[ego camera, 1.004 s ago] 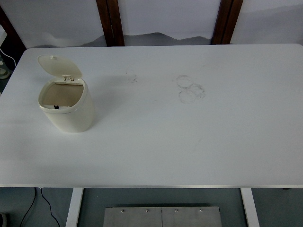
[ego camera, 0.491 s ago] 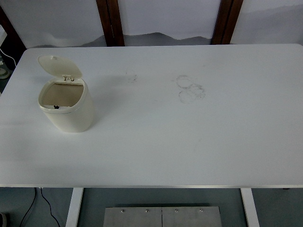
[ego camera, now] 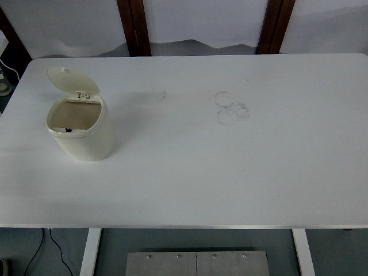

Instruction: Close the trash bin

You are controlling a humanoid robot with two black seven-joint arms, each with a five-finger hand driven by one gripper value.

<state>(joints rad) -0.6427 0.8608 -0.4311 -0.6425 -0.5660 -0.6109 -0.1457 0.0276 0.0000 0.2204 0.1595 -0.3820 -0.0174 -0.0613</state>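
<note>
A small cream trash bin [ego camera: 86, 138] stands on the left part of the white table [ego camera: 230, 167]. Its round lid [ego camera: 70, 79] is flipped up and tilted back on the hinge at the bin's far side, so the mouth is open. The inside looks dark and I see nothing in it. Neither of my arms or hands shows in the head view.
Faint ring marks [ego camera: 231, 108] stain the table near its middle. Two dark wooden posts [ego camera: 133, 26] stand behind the far edge. A cable [ego camera: 7, 68] and a small object sit off the table's far left corner.
</note>
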